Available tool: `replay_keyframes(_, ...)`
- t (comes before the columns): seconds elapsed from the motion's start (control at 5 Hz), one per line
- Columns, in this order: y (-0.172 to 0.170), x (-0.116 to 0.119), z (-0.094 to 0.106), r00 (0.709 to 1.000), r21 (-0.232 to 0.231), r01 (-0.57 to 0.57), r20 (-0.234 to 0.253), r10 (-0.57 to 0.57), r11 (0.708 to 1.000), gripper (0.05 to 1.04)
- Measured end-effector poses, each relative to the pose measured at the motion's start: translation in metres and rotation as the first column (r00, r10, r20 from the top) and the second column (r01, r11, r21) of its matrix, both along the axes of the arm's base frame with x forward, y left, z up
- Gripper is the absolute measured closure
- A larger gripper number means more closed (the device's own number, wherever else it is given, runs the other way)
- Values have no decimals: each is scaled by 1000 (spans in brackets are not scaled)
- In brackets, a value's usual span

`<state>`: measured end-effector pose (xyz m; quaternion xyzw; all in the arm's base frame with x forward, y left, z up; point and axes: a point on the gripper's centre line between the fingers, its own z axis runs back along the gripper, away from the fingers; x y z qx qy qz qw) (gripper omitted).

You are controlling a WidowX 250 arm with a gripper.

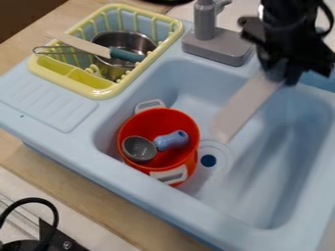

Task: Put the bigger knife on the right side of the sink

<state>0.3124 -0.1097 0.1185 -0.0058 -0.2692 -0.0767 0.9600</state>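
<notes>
Layout of the sink (268, 196)
We find the rack (171, 41) at left, containing a saucepan (131, 40) and knife (82, 45); the faucet (216, 45) behind; a pot (163, 115) inside, holding a ladle (139, 149).

Blurred gripper (280, 73) partly hid handle of bigger knife (245, 109) at upper right; sink (85, 156) ran past right edge; black cable (54, 210) left frame at lower left.
</notes>
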Motion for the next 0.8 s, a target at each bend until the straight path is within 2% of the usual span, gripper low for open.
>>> replay_keyframes(0.2, -3, -16, -1, 993, -5, -119, -9, 119, 993, 721)
replay_keyframes(0.6, -3, -46, -7, 983, -20, -181, -19, 180, 983, 721)
replay_keyframes(0.8, -2, -50, -12, 977, -32, -213, -27, 212, 977, 721)
